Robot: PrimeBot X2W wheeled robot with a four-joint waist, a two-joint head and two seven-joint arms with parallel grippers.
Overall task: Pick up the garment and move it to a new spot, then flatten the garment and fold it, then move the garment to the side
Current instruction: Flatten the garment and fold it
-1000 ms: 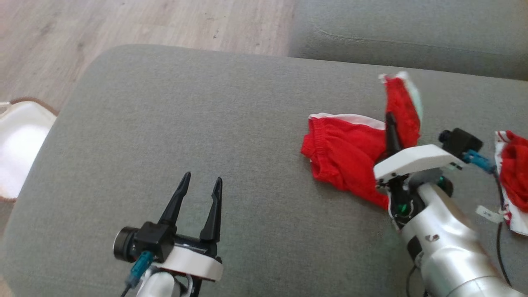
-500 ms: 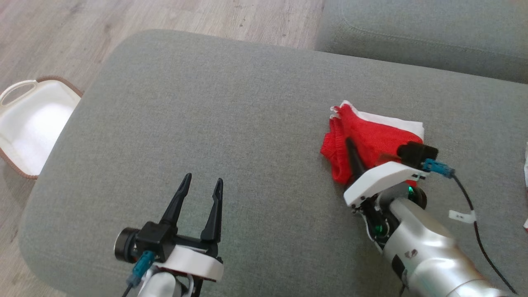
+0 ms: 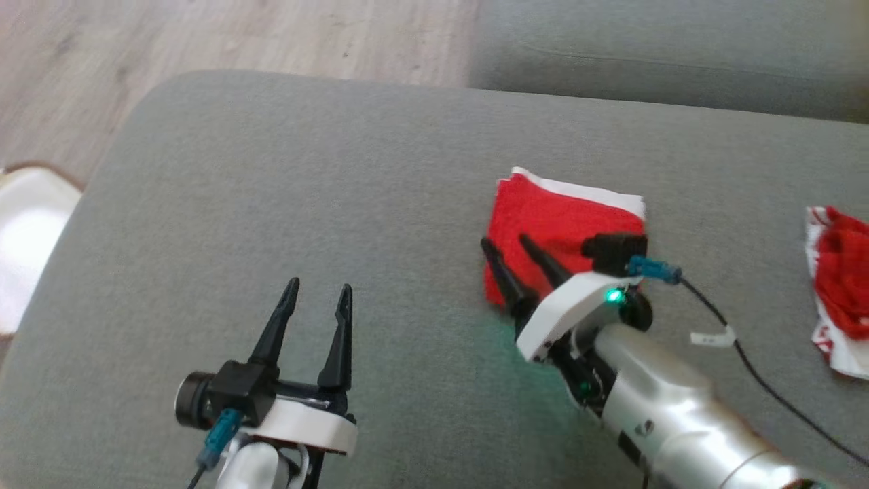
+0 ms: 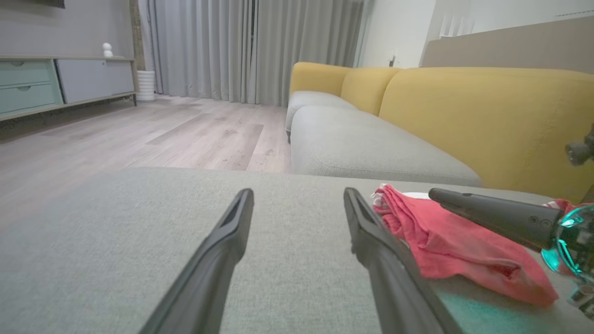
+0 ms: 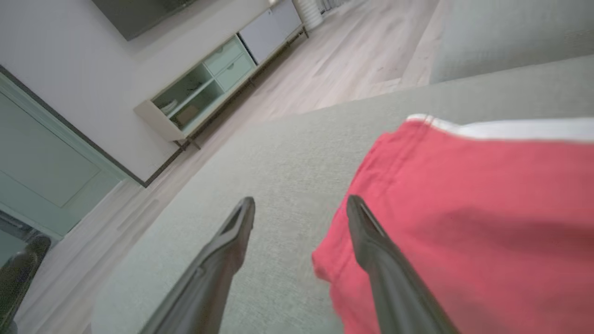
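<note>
The garment [image 3: 563,217] is red with a white band and lies folded into a flat square on the grey cushion [image 3: 339,170]. My right gripper [image 3: 506,243] is open at the garment's left edge, one finger over the red cloth and the other over bare cushion, holding nothing. The right wrist view shows the same, its gripper [image 5: 301,200] wide beside the garment [image 5: 464,208]. My left gripper [image 3: 318,286] stands open and empty further left, near the front. In the left wrist view its gripper [image 4: 298,192] points past the garment [image 4: 445,246].
A second red and white cloth [image 3: 838,285] lies at the cushion's right edge. A white basket [image 3: 27,238] sits on the wooden floor [image 3: 237,34] to the left. Another grey seat [image 3: 679,47] lies behind, with a yellow backrest [image 4: 464,106].
My right gripper has opened and let go of the garment, whose raised flap now lies folded flat over the rest. The head camera has shifted. The left gripper has stayed open.
</note>
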